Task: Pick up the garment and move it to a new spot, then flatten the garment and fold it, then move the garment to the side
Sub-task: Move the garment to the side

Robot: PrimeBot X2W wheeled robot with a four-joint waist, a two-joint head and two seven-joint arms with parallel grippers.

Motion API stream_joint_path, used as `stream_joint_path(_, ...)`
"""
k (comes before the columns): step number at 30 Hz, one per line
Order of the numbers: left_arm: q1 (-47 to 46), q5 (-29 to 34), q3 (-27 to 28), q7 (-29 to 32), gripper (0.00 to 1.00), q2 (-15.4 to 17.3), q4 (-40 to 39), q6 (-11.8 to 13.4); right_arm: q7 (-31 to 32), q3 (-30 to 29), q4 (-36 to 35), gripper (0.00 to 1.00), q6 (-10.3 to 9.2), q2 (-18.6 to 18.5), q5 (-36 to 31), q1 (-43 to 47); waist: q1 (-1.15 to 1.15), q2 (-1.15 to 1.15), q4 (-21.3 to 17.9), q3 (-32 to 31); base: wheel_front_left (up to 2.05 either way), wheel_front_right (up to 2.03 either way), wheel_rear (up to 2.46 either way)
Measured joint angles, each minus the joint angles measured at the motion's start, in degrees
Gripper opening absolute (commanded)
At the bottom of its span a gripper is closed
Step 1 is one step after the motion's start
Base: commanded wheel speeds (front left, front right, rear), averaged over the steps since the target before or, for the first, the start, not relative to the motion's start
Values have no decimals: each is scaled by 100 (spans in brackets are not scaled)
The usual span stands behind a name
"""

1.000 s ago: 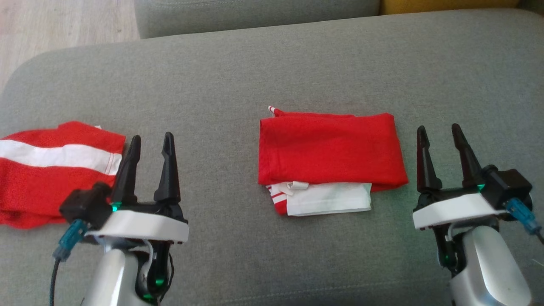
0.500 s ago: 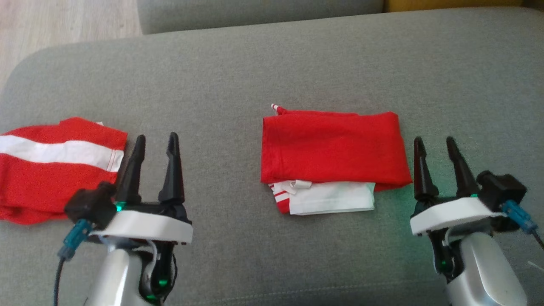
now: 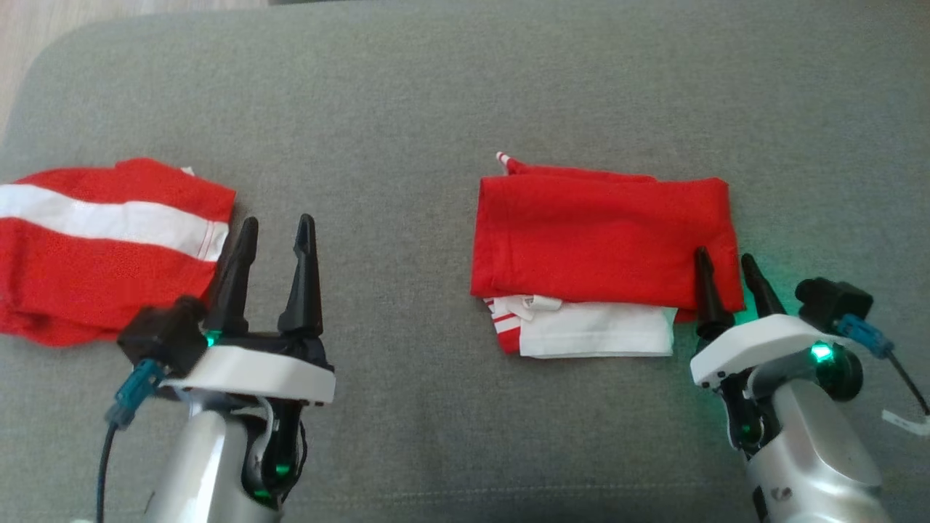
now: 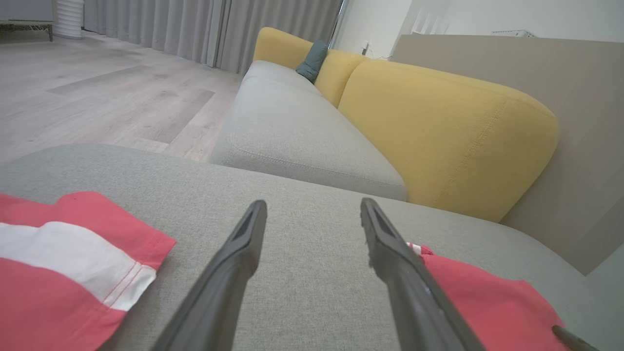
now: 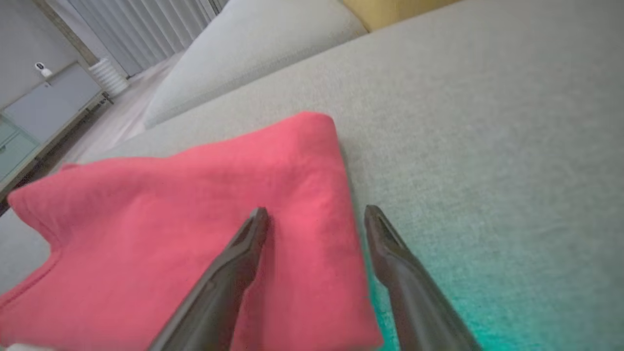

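At the right edge of the folded garment (image 3: 603, 232) on the cushion (image 3: 436, 87), the right end effector (image 3: 723, 254) straddles it, jaws apart (left end effector (image 3: 277, 218) too); likely the move-aside step: next, pinch every layer.

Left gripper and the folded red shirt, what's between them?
Just bare grey cushion lies between the left gripper and the folded shirt, as the head view shows.

Grey cushion (image 3: 436, 94) bears red-white striped cloth (image 3: 109, 247) at left; yellow backrest (image 4: 438, 122), teal pillow (image 4: 312, 61), curtains (image 4: 195, 29) beyond.
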Motion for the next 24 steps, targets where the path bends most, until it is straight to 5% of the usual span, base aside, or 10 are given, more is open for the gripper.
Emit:
stream_joint_path(8,-103,1,7,0,100,-1,9,0,-35,129,777,100,1,-16,10,-494,0,0,97,171,0,0,0)
stream_joint_path(9,-134,1,8,0,100,-1,9,0,-67,187,843,42,0,-21,-22,-570,0,0,89,182,0,0,0)
stream_joint_path(10,-153,1,10,0,100,-1,9,0,-98,225,904,0,1,-20,-81,-634,0,0,75,188,0,0,0)
stream_joint_path(18,-162,104,51,0,100,0,11,-24,-270,248,842,0,1,-108,-1416,-949,0,0,-231,197,0,0,0)
stream_joint_path(24,-328,142,49,0,100,-1,12,-76,-124,245,455,0,1,-1126,-1909,-1433,0,0,-535,283,0,0,0)
